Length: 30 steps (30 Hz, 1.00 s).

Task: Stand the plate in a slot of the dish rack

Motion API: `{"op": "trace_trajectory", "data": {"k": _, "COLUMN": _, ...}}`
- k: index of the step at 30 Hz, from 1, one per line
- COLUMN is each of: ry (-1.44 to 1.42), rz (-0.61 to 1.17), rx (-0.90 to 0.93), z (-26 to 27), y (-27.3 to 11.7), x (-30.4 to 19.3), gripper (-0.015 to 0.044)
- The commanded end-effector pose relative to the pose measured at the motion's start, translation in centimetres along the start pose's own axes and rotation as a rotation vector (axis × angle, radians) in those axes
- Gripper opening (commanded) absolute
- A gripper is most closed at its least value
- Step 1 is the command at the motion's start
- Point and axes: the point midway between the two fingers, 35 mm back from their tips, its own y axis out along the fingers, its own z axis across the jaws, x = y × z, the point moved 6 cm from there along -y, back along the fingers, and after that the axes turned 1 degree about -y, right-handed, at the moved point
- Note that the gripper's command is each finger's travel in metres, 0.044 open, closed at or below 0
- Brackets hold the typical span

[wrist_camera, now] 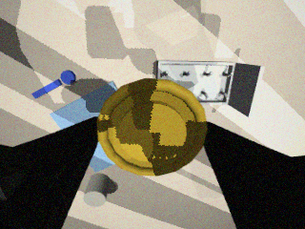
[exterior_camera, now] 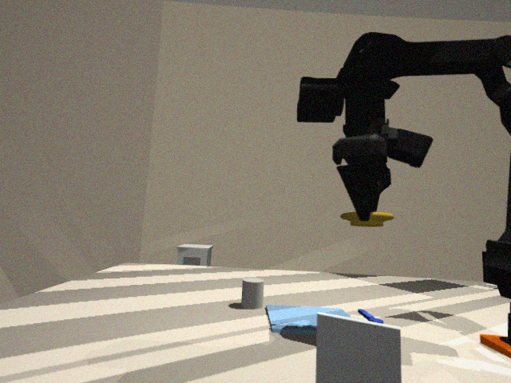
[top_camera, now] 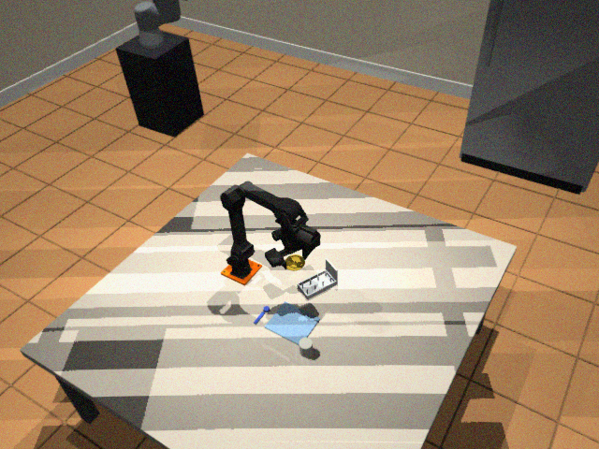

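The yellow plate (top_camera: pixel 295 262) (exterior_camera: pixel 382 216) (wrist_camera: pixel 169 125) is held level, face up, high above the table. My gripper (exterior_camera: pixel 364 217) (wrist_camera: pixel 152 125) is shut on it, with the two fingertips at opposite sides of its rim. The dish rack (top_camera: pixel 308 294) (wrist_camera: pixel 194 62) stands on the table with several short pegs inside and a tall dark panel (top_camera: pixel 331 271) (exterior_camera: pixel 358 350) (wrist_camera: pixel 245 89) at one end. No plate stands in the rack. In the exterior view the panel hides the rest of the rack.
A light blue mat (top_camera: pixel 292 325) (exterior_camera: pixel 297 315) (wrist_camera: pixel 71 114) lies near the rack. A blue utensil (top_camera: pixel 261 315) (exterior_camera: pixel 370 316) (wrist_camera: pixel 48 89) lies beside the mat, and a grey cylinder (top_camera: pixel 305 344) (exterior_camera: pixel 252 294) (wrist_camera: pixel 95 191) stands at its other side. The arm's orange base (top_camera: pixel 231 273) is bolted nearby.
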Motion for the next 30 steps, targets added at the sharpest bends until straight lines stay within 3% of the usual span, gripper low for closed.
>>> {"op": "trace_trajectory", "data": {"k": 1, "ry": 0.047, "rz": -0.09, "rx": -0.05, "z": 0.3, "y": 2.1, "x": -0.5, "gripper": 0.0}}
{"op": "trace_trajectory", "data": {"k": 30, "ry": 0.578, "rz": -0.576, "rx": -0.595, "z": 4.0, "y": 12.8, "x": -1.7, "gripper": 0.0}}
